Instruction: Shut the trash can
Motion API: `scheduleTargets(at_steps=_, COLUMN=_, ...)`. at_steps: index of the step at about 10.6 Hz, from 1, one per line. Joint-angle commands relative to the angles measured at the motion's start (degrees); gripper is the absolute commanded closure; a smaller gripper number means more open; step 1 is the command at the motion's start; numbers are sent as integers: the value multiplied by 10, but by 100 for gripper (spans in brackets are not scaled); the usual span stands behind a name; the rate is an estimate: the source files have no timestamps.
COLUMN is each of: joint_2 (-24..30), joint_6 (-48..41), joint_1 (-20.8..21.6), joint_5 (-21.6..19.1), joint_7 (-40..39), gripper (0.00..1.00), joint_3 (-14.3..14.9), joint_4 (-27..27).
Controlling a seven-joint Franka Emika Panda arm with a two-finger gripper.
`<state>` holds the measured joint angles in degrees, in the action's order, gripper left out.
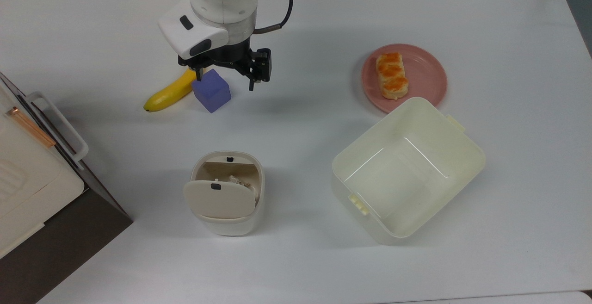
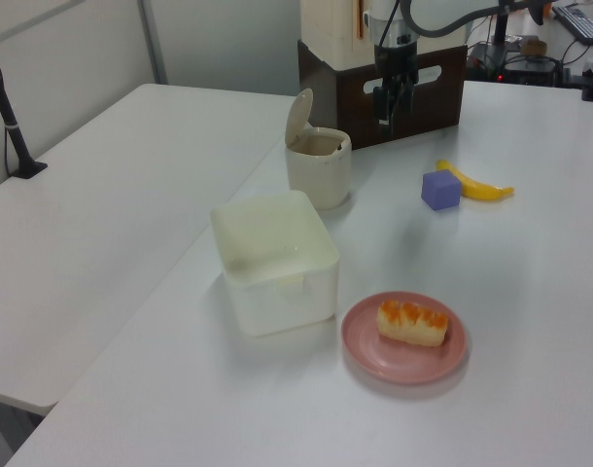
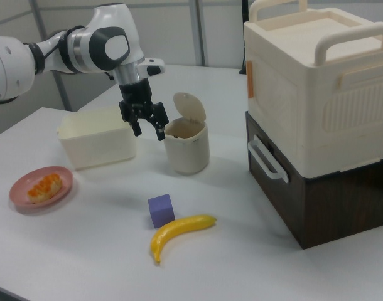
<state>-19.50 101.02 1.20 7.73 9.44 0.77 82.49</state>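
- The trash can stands on the white table, its hinged lid tipped up and open, so the inside shows in the top view; something pale lies within.
- In the right view the lid stands nearly upright at the back of the can.
- The gripper hangs above the table with its fingers spread apart and nothing between them; in the top view it sits over the purple cube and the banana.
- In the right view the gripper appears just beside the can's rim, to the right view's left of it, not touching it as far as one can see.
- The cube and banana lie touching or nearly so, well apart from the can.
- A lidless cream tub sits near the can, on the top view's right.
- A pink plate with a pastry lies just beyond the tub.
- A large white appliance with handles rests on a dark wooden box at the top view's left edge, near the can.
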Motion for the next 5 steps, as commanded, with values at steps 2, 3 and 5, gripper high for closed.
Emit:
scheduleTargets(at_steps=2, joint_2=11, joint_6=-19, joint_1=6, joint_5=-11, joint_7=-14, gripper=0, joint_3=3, joint_4=6)
scheduleTargets(at_steps=3, joint_2=11, joint_6=-18, joint_1=6, joint_5=-11, joint_7=-14, gripper=0, joint_3=3, joint_4=6)
scheduleTargets(at_steps=5, joint_2=11, joint_6=-18, joint_1=6, joint_5=-11, joint_7=-22, gripper=0, joint_3=3, joint_4=6)
